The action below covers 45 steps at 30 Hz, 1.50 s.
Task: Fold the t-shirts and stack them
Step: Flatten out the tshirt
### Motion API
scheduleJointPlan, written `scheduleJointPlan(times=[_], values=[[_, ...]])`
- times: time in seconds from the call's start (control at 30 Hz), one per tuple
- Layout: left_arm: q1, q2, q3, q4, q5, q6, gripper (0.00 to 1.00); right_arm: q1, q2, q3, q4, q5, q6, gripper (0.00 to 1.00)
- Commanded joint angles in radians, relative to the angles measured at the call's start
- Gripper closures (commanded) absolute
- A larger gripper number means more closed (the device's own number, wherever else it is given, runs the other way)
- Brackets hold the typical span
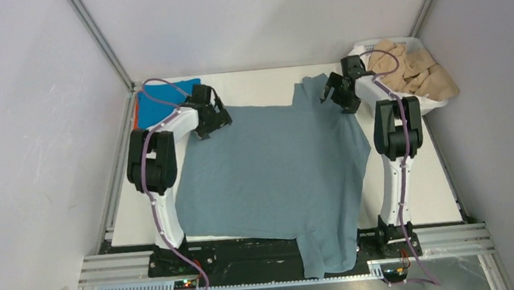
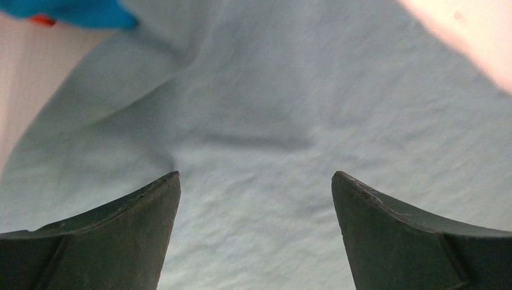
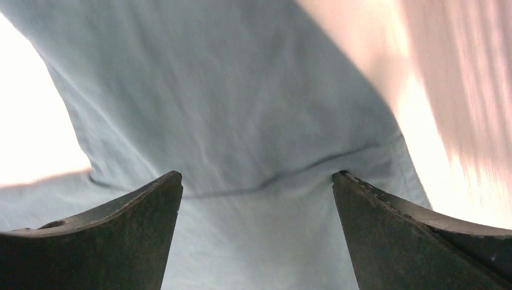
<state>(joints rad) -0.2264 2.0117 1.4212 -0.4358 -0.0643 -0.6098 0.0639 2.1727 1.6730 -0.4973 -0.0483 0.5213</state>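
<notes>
While both of my pincers stood open and held nothing, the risk lay in how they would take hold. The grey shirt (image 1: 277,171) lay spread across the table (image 1: 419,187), its near part hanging over the near edge between my bases. My left pincer (image 1: 213,119) hovered over its far-left corner. My right pincer (image 1: 340,95) hovered over its far-right side, just beside a sleeve (image 1: 311,86) that pointed far.

Several things could have gone wrong, as I judged it. The overhang looked heavy. If I had lifted or dragged the far edge without a firm pinch on both sides, that weight might have pulled the cloth off the near edge.

Under my right pincer a seam (image 3: 259,184) ran across between my fingers, and I could not tell whether one layer or two lay there. Closing too shallow could have caught only the top layer and skewed the fold.

At the far left lay the blue shirt (image 1: 165,95), with an orange shirt (image 2: 42,20) showing at its edge, just beside the grey corner. A pinch placed too far left might have snagged them and upset that pile.

My right arm stood close to the basket (image 1: 430,105) of tan shirts (image 1: 413,72), so a wide swing could have knocked it. Uneven closing of the two pincers would have twisted the cloth.
</notes>
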Motion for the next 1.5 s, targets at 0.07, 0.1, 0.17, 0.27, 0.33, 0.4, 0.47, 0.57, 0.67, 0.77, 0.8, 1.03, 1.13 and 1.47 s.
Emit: scheduleJointPlan(times=[0.07,0.1,0.17,0.27,0.33,0.4,0.47,0.57,0.67,0.77,0.8,1.03,1.13,1.47], values=[[0.001,0.100,0.146,0.016,0.047,-0.094,0.00,-0.038,0.239,0.441,-0.218,0.079,-0.047,0.00],[0.001,0.122,0.179,0.017,0.039,-0.105,0.00,-0.043,0.266,0.488,-0.240,0.071,-0.046,0.00],[0.005,0.160,0.232,0.015,0.040,-0.123,0.00,-0.054,0.332,0.604,-0.275,0.061,-0.034,0.01],[0.019,0.233,0.304,0.014,0.101,-0.151,0.00,-0.054,0.419,0.753,-0.289,-0.003,-0.027,0.01],[0.033,0.275,0.356,0.014,0.119,-0.178,0.00,-0.055,0.446,0.810,-0.277,-0.009,-0.015,0.01],[0.043,0.307,0.406,0.015,0.132,-0.198,0.00,-0.056,0.435,0.796,-0.206,-0.008,-0.021,0.01],[0.045,0.327,0.452,0.015,0.124,-0.202,0.00,-0.055,0.414,0.760,-0.099,-0.013,-0.040,0.01],[0.045,0.335,0.523,0.014,0.130,-0.187,0.00,-0.055,0.409,0.776,-0.009,-0.088,-0.084,0.00],[0.043,0.281,0.529,0.014,0.146,-0.164,0.00,-0.048,0.370,0.808,-0.046,-0.098,-0.127,0.01],[0.022,0.163,0.442,0.015,0.095,-0.113,0.00,-0.021,0.183,0.607,-0.057,-0.038,-0.201,0.00],[0.016,0.092,0.374,0.015,0.059,-0.092,0.00,-0.015,0.135,0.539,-0.043,-0.026,-0.209,0.01],[-0.057,-0.303,-0.049,0.017,-0.078,-0.067,0.00,0.018,-0.463,-0.317,0.112,0.011,-0.106,0.01],[-0.071,-0.421,-0.264,0.021,-0.091,-0.107,0.00,0.031,-0.653,-0.563,0.105,0.076,-0.040,0.01],[-0.139,-0.571,-0.636,0.129,-0.077,-0.137,0.00,0.084,-0.759,-0.895,0.186,0.071,-0.009,0.01]])
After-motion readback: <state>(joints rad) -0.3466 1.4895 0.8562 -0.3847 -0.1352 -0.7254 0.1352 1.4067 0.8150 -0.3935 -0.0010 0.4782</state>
